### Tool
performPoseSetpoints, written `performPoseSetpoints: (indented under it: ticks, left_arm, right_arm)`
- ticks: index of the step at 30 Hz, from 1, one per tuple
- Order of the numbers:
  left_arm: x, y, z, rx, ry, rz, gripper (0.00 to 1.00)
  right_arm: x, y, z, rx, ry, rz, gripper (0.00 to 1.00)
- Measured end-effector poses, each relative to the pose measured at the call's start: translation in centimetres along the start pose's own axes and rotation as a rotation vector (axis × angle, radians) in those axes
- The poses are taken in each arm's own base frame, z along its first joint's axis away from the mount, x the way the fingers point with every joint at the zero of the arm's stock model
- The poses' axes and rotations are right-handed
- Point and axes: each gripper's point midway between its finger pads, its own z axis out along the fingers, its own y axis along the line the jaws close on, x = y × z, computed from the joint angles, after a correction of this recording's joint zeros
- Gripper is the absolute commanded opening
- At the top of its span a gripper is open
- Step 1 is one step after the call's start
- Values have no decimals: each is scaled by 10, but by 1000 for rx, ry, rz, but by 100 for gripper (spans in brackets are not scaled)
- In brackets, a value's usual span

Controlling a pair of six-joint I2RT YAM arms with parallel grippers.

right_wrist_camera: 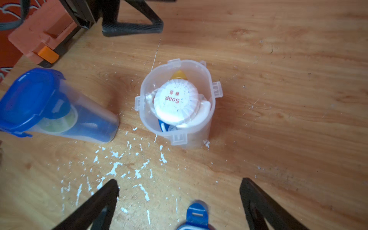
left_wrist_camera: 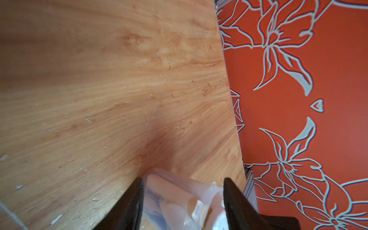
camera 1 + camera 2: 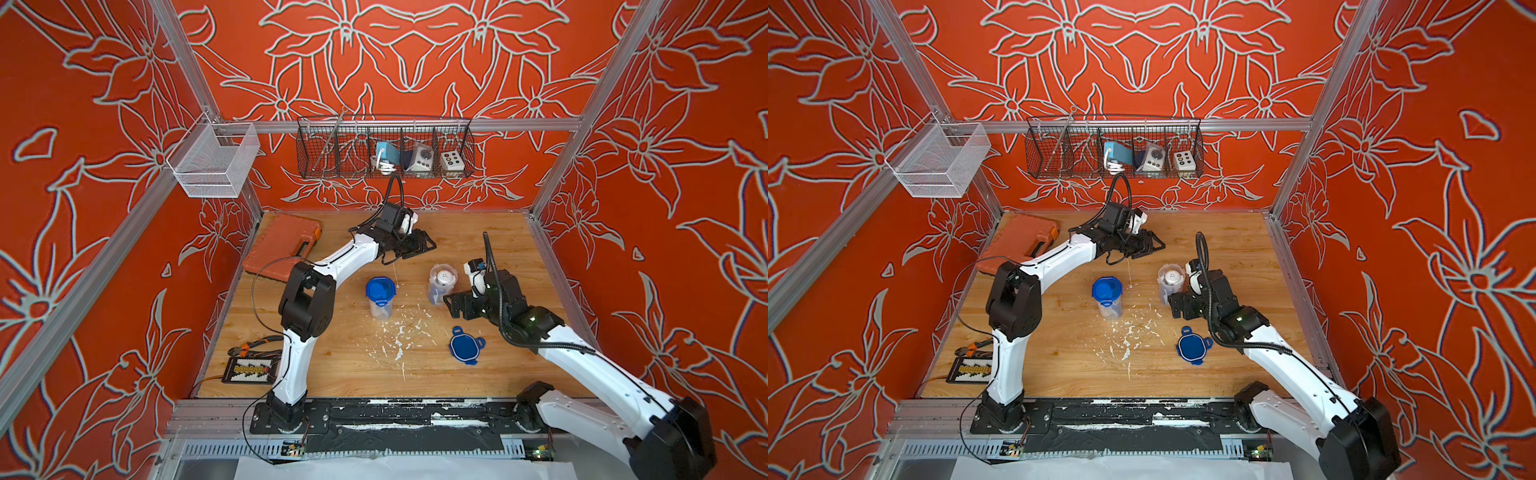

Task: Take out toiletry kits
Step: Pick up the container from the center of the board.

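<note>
**Fig.** Key relation: open jar (image 1: 196,137) upright on table (image 3: 490,249), mouth up, long axis vert., dead ahead of R gripper (image 1: 179,181). Near, not touching.

- **R gripper:** jaws spread wide, nothing between. Loose blue lid (image 3: 466,345) flat on table just beside it, on robot's side.
- **First toiletry kit** (image 1: 202,105): inside open jar, packed up to rim.
  - Soap puck (image 1: 173,99) on top, label up.
  - Gold cap (image 1: 178,74) at wall farthest from R jaws.
  - Blue-white piece (image 1: 163,125) at wall nearest them.
- **Judged:** R arm much the nearer. Jar walls in the way of any side grip, so entry from above, along jar axis, w/ puck first in line.
- **L gripper** (image 2: 182,180): well apart from both jars, toward far edge of table. Jaws open, empty; clear plastic seen between the tips is the open jar beyond them.
- **Second toiletry kit** (image 1: 59,121): shut inside lidded jar (image 3: 379,297), standing between the two arms. Greenish round top visible thru wall.
</note>
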Motion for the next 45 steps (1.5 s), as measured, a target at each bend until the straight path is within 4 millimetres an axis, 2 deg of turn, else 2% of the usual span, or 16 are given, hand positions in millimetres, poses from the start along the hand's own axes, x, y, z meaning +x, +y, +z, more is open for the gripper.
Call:
performPoseSetpoints:
  ticks: [5, 11, 14, 18, 23, 29, 35, 38, 41, 45]
  left_arm:
    - [4, 1, 12, 38, 37, -37, 60]
    - [11, -7, 17, 75, 63, -39, 59]
    - [20, -9, 23, 89, 81, -35, 59]
    - [40, -1, 32, 88, 123, -52, 59]
    - [52, 3, 38, 92, 146, -57, 58]
    - [56, 3, 36, 108, 138, -51, 59]
    - [58, 2, 34, 101, 139, -51, 60]
    - [59, 3, 34, 87, 139, -44, 61]
    - [55, 3, 31, 56, 124, -28, 61]
    - [42, -3, 17, 4, 70, 18, 61]
  right_arm:
    - [4, 2, 21, 48, -44, -86, 97]
    - [-10, 2, 39, 95, -119, -140, 97]
    - [-13, 0, 50, 114, -134, -152, 97]
    - [-7, -1, 66, 121, -118, -169, 97]
    - [-8, -1, 74, 129, -132, -169, 96]
    - [-8, 1, 80, 123, -118, -191, 86]
    - [-3, 2, 75, 109, -88, -193, 82]
    - [-1, 1, 63, 109, -61, -194, 81]
    - [-9, 3, 48, 110, -46, -179, 80]
    - [-5, 1, 35, 124, 32, -152, 79]
